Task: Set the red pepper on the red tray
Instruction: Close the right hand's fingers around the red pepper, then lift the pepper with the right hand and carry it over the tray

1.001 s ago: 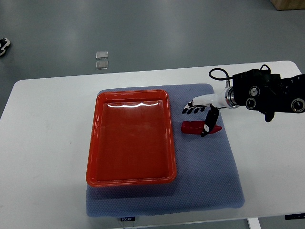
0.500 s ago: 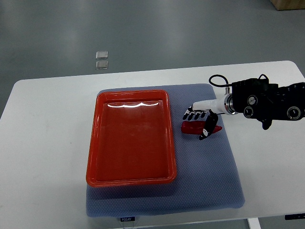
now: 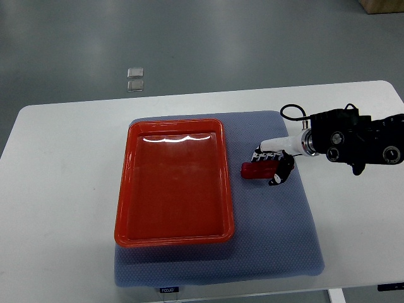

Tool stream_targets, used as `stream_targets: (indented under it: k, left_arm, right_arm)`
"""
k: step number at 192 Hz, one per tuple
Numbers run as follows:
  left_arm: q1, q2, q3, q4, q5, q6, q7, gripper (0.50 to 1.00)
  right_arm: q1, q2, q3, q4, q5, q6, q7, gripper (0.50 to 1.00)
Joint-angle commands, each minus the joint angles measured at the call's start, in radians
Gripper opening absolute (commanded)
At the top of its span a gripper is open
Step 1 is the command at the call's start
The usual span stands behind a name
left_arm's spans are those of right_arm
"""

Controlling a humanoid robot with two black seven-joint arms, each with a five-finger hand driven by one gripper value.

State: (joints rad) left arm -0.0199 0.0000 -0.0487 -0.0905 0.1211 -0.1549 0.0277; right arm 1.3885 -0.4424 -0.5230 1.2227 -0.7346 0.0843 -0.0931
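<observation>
A red pepper [image 3: 255, 170] lies on the blue-grey mat [image 3: 271, 233], just right of the red tray [image 3: 173, 183]. My right hand [image 3: 271, 165] comes in from the right edge and sits over the pepper's right end. Its fingers are curled around the pepper, thumb on the near side, hiding the pepper's tip. The pepper still rests on the mat. The tray holds nothing. The left arm does not show.
The mat lies on a white table [image 3: 57, 189]. Two small clear squares [image 3: 134, 79] lie on the grey floor beyond the table's far edge. The black forearm [image 3: 356, 136] with its cable loop stretches over the table's right side.
The right hand has lowered onto the pepper and its fingers have closed around the right end. The pepper has stayed in place on the mat.
</observation>
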Motion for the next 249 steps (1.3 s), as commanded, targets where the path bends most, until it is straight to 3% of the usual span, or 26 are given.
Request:
stream_targets:
  k: [1, 22, 108, 127, 143, 249]
  left_arm:
    - [0.000, 0.000, 0.000, 0.000, 0.000, 0.000, 0.000, 1.000]
    - [0.000, 0.000, 0.000, 0.000, 0.000, 0.000, 0.000, 1.000]
    - [0.000, 0.000, 0.001, 0.000, 0.000, 0.000, 0.000, 1.000]
    - [0.000, 0.000, 0.001, 0.000, 0.000, 0.000, 0.000, 1.000]
    - [0.000, 0.000, 0.000, 0.000, 0.000, 0.000, 0.000, 1.000]
    - [0.000, 0.000, 0.000, 0.000, 0.000, 0.000, 0.000, 1.000]
  right_arm:
    - [0.001, -0.006, -0.002, 0.000, 0.000, 0.000, 0.000, 0.752]
    - [0.004, -0.007, -0.002, -0.002, -0.002, 0.000, 0.000, 0.699]
    - [-0.009, 0.016, 0.006, 0.000, -0.003, 0.000, 0.006, 0.648]
    - [-0.009, 0.019, 0.009, -0.002, -0.003, 0.000, 0.006, 0.594]
    - [-0.009, 0.019, 0.008, -0.002, -0.003, 0.003, 0.006, 0.500]
    - [0.073, -0.001, 0.018, -0.032, 0.000, 0.011, 0.010, 0.500]
